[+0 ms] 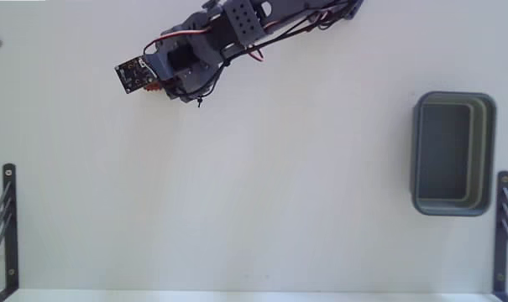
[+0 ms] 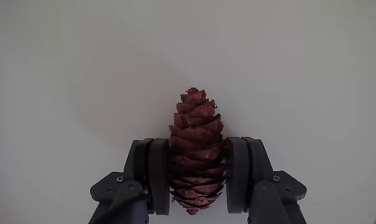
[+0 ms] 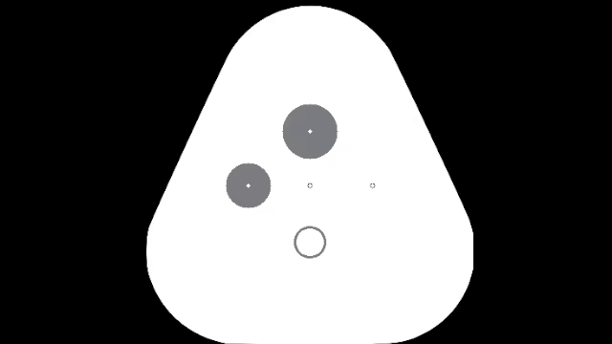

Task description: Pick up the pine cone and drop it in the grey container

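Gripping the pine cone [image 2: 197, 155] between both dark fingers [image 2: 158, 177], one pad pressing each flank of its lower half, in the wrist view. Standing lengthwise between those pads, scaled tip pointing away from the camera and clear beyond the finger ends, blunt base sitting low between the knuckles. Showing only white bench [image 2: 63, 68] behind the cone in that view. Reaching, in the fixed view, from the top edge down and to the left, with the arm's cables and circuit board hiding the fingers [image 1: 157, 84] themselves; just a speck of reddish brown peeking beside the board there, too small to call with certainty. Sitting well apart from the cone, the grey container [image 1: 418, 151] at the far right of the bench in the fixed view, long side running top to bottom, inside bare. Lying far left of the container and higher in the picture, the cone held at the arm's tip. Cannot tell from either view whether the cone is touching the bench or raised off it.
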Controlling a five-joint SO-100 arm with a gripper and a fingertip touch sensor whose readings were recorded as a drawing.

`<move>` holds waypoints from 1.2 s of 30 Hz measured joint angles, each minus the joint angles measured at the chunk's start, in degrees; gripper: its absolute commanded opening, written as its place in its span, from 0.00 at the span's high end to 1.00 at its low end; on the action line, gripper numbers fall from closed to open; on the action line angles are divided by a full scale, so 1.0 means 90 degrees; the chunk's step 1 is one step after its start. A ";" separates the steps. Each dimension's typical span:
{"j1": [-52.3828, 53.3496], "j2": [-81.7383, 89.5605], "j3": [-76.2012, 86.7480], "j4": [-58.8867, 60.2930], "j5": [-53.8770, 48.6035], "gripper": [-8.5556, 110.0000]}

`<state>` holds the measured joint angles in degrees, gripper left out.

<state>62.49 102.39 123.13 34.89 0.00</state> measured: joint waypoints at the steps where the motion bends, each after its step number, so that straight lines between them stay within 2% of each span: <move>1: 0.0000 0.0000 0.0000 0.0000 0.0000 0.53; 15: 0.0000 0.0000 0.0000 0.0000 -0.0010 0.56; 36: 0.0000 0.0000 -0.0029 0.0117 -0.0010 0.56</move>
<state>62.49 102.39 122.87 35.95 -0.09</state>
